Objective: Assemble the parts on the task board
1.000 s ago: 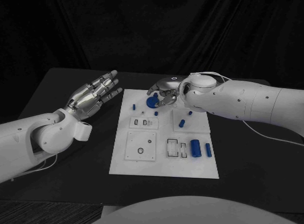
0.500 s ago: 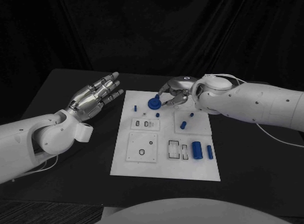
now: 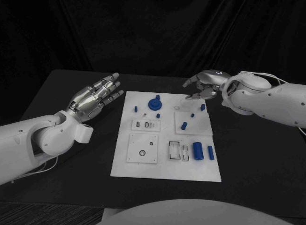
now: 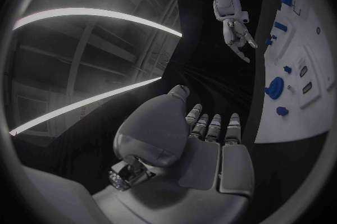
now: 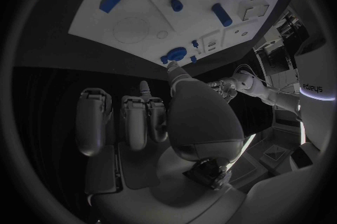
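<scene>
The white task board (image 3: 164, 159) lies in the middle of the black table. A round blue part (image 3: 154, 103) stands near its far edge, with small blue pegs (image 3: 134, 108) beside it. Two blue cylinders (image 3: 197, 150) lie at the board's right side, and another blue piece (image 3: 183, 125) sits mid-board. My right hand (image 3: 203, 86) hovers above the board's far right corner, fingers loosely curled and holding nothing. My left hand (image 3: 96, 96) floats left of the board, flat, fingers spread, empty. The round blue part (image 5: 174, 55) and board (image 5: 140, 16) appear beyond my right hand's fingers (image 5: 133, 123).
Rectangular slots (image 3: 175, 148) and a square plate with an oval hole (image 3: 141, 146) sit on the board's near half. Black table (image 3: 72, 159) surrounds the board. My right hand (image 4: 237, 33) and the board (image 4: 295, 112) show in the left wrist view.
My right hand has let go of the round blue part, lifted and drawn back to the right. The part now stands on the board. The left hand has not moved.
</scene>
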`<state>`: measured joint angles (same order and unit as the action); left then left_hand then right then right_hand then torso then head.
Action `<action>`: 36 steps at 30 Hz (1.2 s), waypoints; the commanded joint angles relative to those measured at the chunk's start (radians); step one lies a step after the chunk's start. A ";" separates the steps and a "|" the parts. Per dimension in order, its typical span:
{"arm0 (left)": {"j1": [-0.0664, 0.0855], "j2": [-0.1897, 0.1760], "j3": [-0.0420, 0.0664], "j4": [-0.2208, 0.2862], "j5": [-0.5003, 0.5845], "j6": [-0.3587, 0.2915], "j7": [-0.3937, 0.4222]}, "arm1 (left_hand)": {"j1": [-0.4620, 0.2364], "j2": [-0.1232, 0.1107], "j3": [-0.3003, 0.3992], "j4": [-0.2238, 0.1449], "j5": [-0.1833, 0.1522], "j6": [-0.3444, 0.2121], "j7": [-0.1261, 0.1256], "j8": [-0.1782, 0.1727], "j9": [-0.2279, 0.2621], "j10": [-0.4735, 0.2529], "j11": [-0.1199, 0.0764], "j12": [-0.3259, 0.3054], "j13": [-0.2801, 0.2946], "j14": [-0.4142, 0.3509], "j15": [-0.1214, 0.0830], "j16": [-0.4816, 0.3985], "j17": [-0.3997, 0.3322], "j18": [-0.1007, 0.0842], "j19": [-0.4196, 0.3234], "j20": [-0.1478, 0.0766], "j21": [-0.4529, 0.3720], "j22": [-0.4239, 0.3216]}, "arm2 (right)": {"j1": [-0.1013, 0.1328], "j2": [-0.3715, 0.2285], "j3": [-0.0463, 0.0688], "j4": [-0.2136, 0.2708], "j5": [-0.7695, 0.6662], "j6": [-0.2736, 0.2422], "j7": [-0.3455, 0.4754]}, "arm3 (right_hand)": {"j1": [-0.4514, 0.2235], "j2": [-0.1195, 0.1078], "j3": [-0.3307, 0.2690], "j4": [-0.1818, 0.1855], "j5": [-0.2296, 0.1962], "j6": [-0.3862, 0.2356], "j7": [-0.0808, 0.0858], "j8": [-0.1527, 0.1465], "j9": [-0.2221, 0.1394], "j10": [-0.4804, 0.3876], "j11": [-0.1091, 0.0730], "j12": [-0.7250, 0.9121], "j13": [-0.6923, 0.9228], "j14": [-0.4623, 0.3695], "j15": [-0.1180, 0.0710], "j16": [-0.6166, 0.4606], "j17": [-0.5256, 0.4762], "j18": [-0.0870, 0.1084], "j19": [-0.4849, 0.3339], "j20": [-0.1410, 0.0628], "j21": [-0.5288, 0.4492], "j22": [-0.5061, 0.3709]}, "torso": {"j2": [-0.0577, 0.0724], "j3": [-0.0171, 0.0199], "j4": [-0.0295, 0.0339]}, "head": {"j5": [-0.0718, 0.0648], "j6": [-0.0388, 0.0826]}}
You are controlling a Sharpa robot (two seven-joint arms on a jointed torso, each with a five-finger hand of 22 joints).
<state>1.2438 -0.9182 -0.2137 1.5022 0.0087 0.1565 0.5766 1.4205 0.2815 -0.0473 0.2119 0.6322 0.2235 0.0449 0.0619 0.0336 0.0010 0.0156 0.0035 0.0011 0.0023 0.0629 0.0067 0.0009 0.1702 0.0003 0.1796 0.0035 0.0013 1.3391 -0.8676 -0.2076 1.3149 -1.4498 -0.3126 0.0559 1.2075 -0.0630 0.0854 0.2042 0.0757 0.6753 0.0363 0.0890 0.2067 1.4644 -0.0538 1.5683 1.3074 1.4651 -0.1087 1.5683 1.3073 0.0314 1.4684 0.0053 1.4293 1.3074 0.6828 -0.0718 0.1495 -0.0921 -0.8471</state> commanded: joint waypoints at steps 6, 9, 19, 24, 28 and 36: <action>-0.004 0.001 0.001 -0.001 0.000 0.014 0.013 | 0.000 0.005 0.007 0.000 0.004 0.003 0.000 0.007 0.001 -0.001 0.006 -0.004 -0.001 -0.002 0.006 -0.007 -0.001 0.010 0.000 0.005 -0.003 -0.001 | -0.047 -0.061 -0.001 0.004 0.023 -0.082 0.010 | 0.013 -0.023 0.003 0.019 0.006 0.022 0.000 0.009 -0.003 0.106 0.005 0.002 0.263 0.106 0.006 0.003 0.263 0.003 0.034 0.006 0.009 0.209 | -0.003 0.0006 -0.0050 | 0.007 -0.007; -0.005 0.001 0.001 -0.003 0.000 0.015 0.013 | 0.000 0.005 0.007 0.000 0.004 0.003 0.000 0.007 0.001 -0.001 0.006 -0.004 -0.001 -0.002 0.006 -0.007 -0.001 0.010 0.000 0.005 -0.003 -0.001 | -0.061 -0.075 -0.001 0.003 0.035 -0.098 0.019 | 0.032 -0.029 0.007 0.032 0.036 0.030 0.000 0.013 -0.006 0.106 0.005 0.002 0.263 0.106 0.005 0.003 0.263 0.002 0.036 0.006 0.013 0.212 | -0.004 0.0024 -0.0078 | 0.008 -0.009; -0.008 0.004 0.001 -0.007 0.000 0.018 0.013 | 0.000 0.005 0.009 -0.001 0.004 0.002 0.000 0.006 0.001 -0.001 0.006 -0.004 -0.001 -0.002 0.006 -0.007 -0.001 0.010 0.000 0.006 -0.003 -0.001 | -0.080 -0.096 -0.001 -0.002 0.046 -0.090 0.012 | 0.060 -0.037 0.012 0.048 0.080 0.048 0.007 0.022 -0.004 0.106 0.009 0.002 0.263 0.106 0.008 0.003 0.263 0.002 0.037 0.007 0.011 0.213 | -0.004 0.0021 -0.0048 | 0.003 -0.012; -0.009 0.003 0.001 -0.008 0.000 0.018 0.013 | 0.000 0.005 0.009 -0.001 0.004 0.002 0.000 0.006 0.001 -0.001 0.006 -0.004 -0.001 -0.002 0.006 -0.007 -0.001 0.010 0.000 0.006 -0.003 -0.001 | -0.085 -0.096 -0.001 -0.014 0.047 -0.083 0.003 | 0.091 -0.037 0.017 0.046 0.127 0.052 0.015 0.025 0.000 0.106 0.016 0.002 0.263 0.106 0.014 0.003 0.263 0.003 0.036 0.012 0.008 0.214 | -0.004 0.0005 -0.0052 | 0.005 -0.013; -0.010 0.003 0.001 -0.008 0.000 0.019 0.012 | 0.000 0.005 0.009 -0.001 0.004 0.002 0.000 0.006 0.001 -0.001 0.006 -0.004 -0.001 -0.002 0.006 -0.007 -0.001 0.010 0.000 0.006 -0.003 -0.001 | -0.089 -0.095 -0.001 -0.021 0.047 -0.077 -0.002 | 0.100 -0.038 0.018 0.044 0.139 0.058 0.016 0.029 0.003 0.106 0.017 0.002 0.263 0.106 0.015 0.003 0.263 0.003 0.035 0.013 0.006 0.213 | -0.004 -0.0003 -0.0042 | 0.004 -0.013; -0.010 0.004 0.001 -0.009 0.000 0.020 0.011 | 0.001 0.005 0.012 -0.003 0.005 0.001 0.000 0.006 0.000 -0.001 0.006 -0.004 -0.001 -0.002 0.007 -0.007 -0.001 0.010 0.000 0.006 -0.003 -0.001 | -0.103 -0.095 -0.001 -0.027 0.047 -0.073 -0.005 | 0.110 -0.046 0.014 0.046 0.141 0.076 0.026 0.042 0.018 0.106 0.024 0.002 0.263 0.106 0.020 0.003 0.263 0.004 0.034 0.017 0.003 0.213 | -0.005 -0.0003 -0.0034 | 0.004 -0.014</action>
<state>1.2349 -0.9163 -0.2139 1.4920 0.0086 0.1624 0.5765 1.4205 0.2816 -0.0394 0.2096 0.6322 0.2234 0.0448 0.0618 0.0331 0.0004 0.0150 0.0035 0.0015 0.0023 0.0628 0.0067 0.0017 0.1702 -0.0007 0.1805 0.0035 0.0015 1.2406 -0.9612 -0.2091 1.2888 -1.4043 -0.3823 0.0651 1.3098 -0.1064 0.0995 0.2458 0.2165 0.7452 0.0630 0.1279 0.2231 1.4679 -0.0359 1.5683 1.3074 1.4651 -0.0945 1.5682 1.3073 0.0314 1.4649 0.0161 1.4365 1.3079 0.6778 -0.0718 0.1455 -0.0892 -0.8620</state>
